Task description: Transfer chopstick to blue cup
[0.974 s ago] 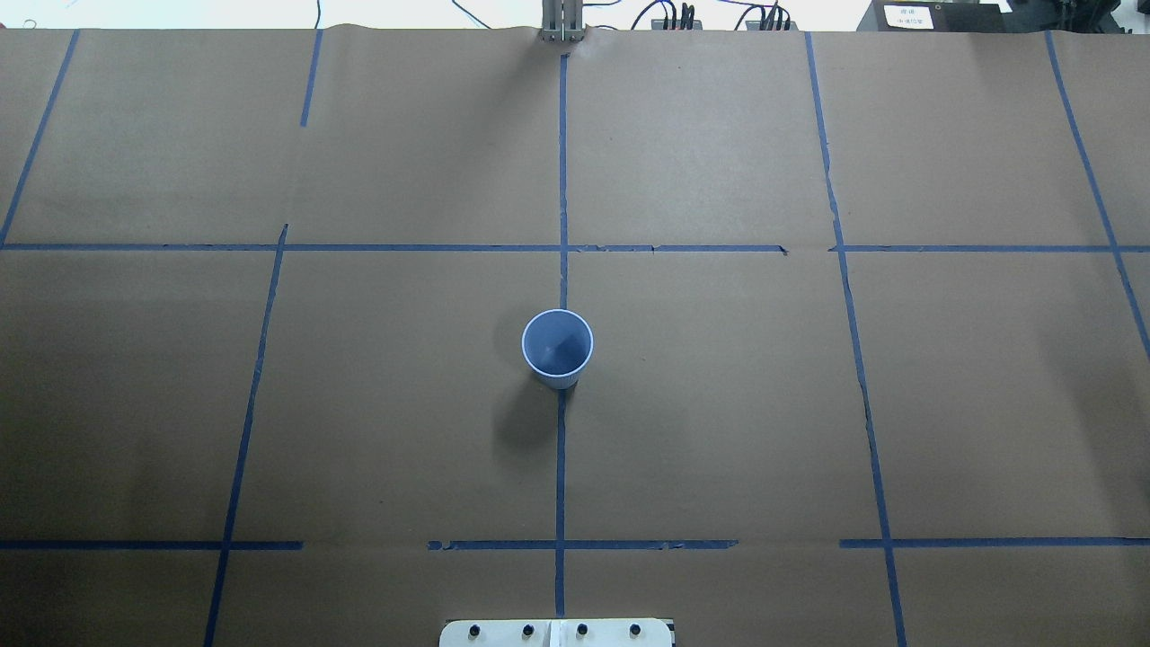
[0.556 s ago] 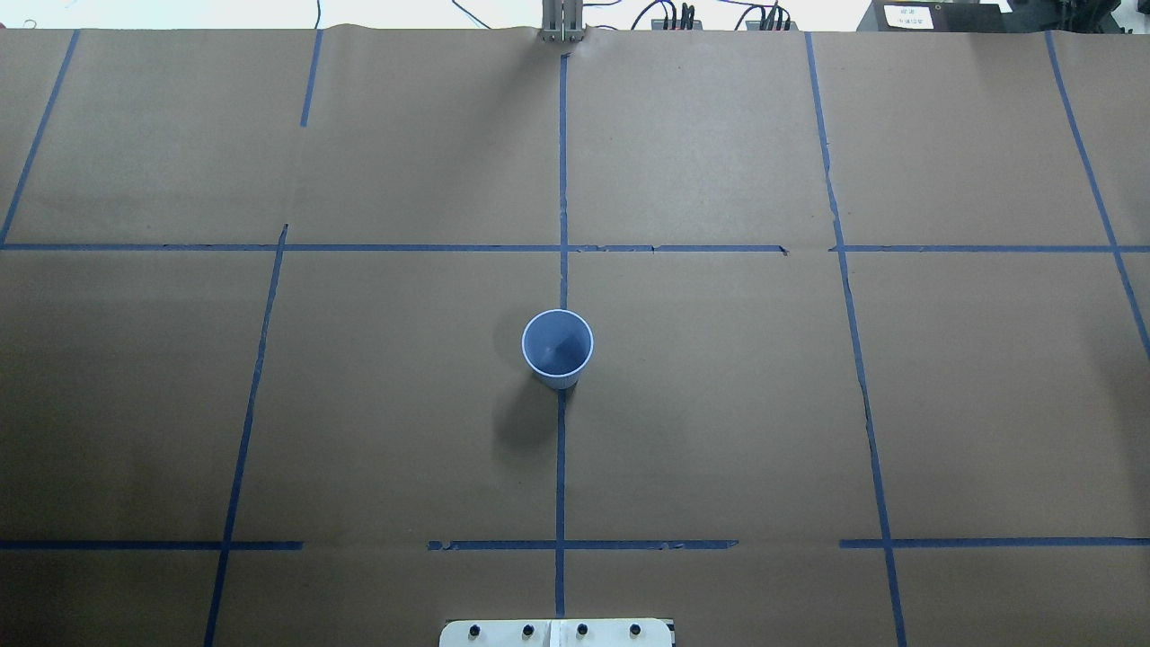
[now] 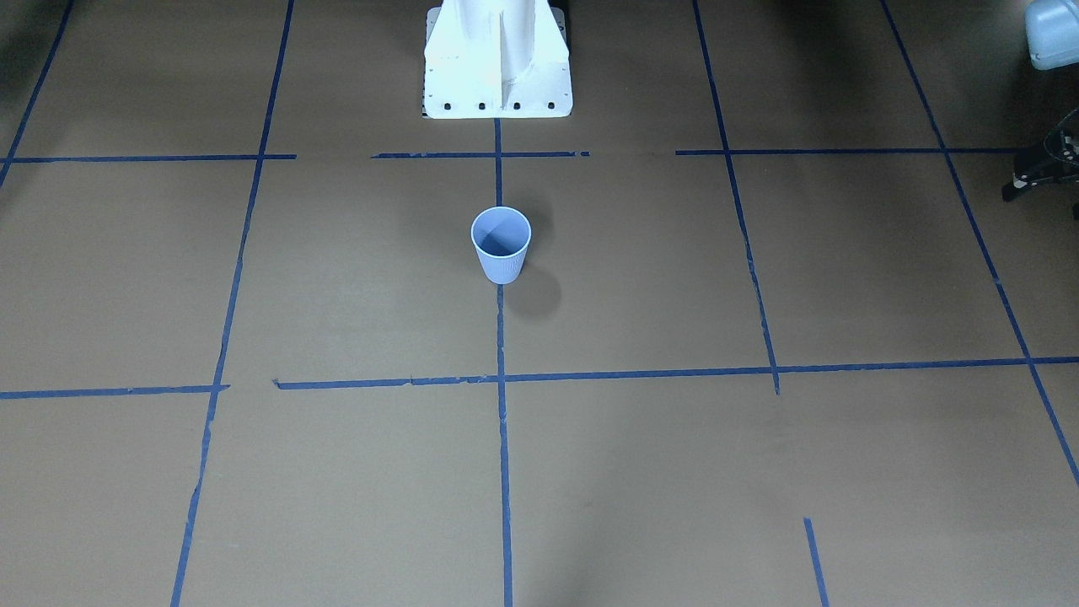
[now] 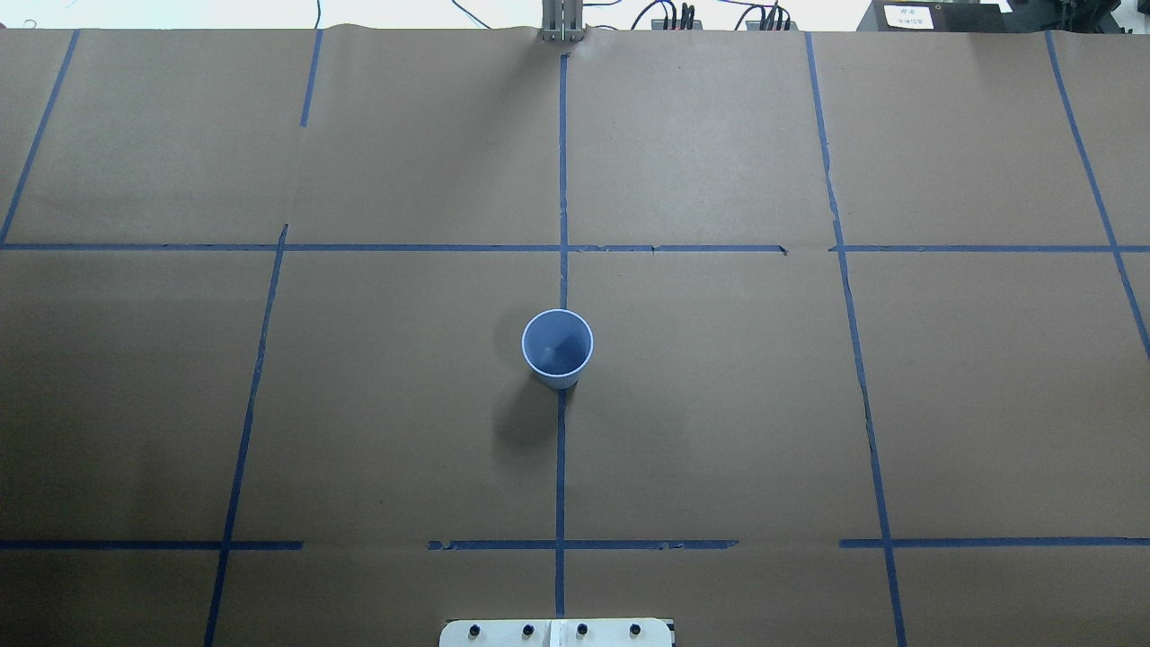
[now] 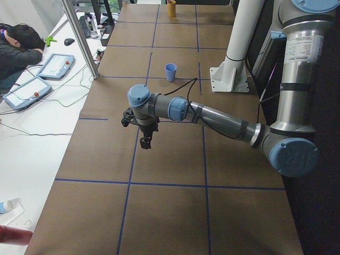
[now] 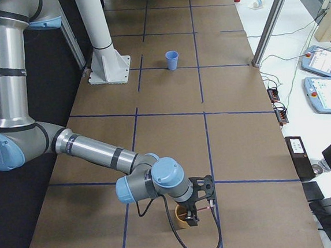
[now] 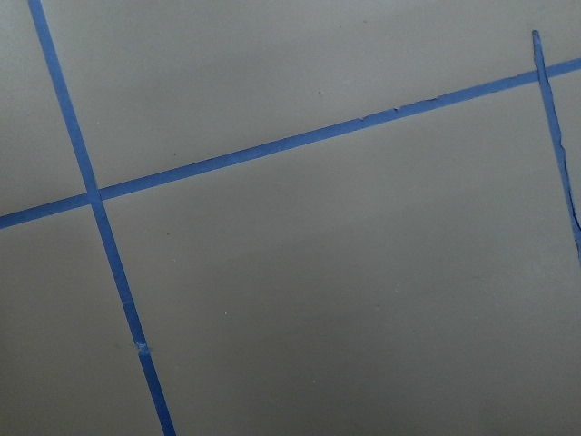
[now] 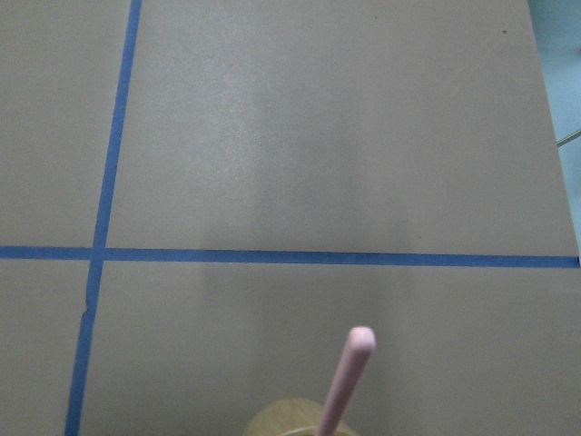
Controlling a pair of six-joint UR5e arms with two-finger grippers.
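The blue cup (image 4: 557,346) stands upright and empty at the table's middle, on the centre tape line; it also shows in the front view (image 3: 501,244) and in both side views (image 5: 170,71) (image 6: 172,59). The pale pink chopstick (image 8: 345,381) stands in a tan cup (image 8: 290,425) right below the right wrist camera. My right gripper (image 6: 199,211) hangs over that tan cup (image 6: 181,216) at the table's right end; I cannot tell whether it is open or shut. My left gripper (image 5: 145,142) hovers above bare paper at the left end; it is open.
The table is brown paper with a grid of blue tape lines (image 4: 561,467). The white robot base (image 3: 497,59) stands at the near edge, in front of the blue cup. Operators' desks with tablets (image 6: 324,81) run along the far side. A person (image 5: 18,48) leans on that desk.
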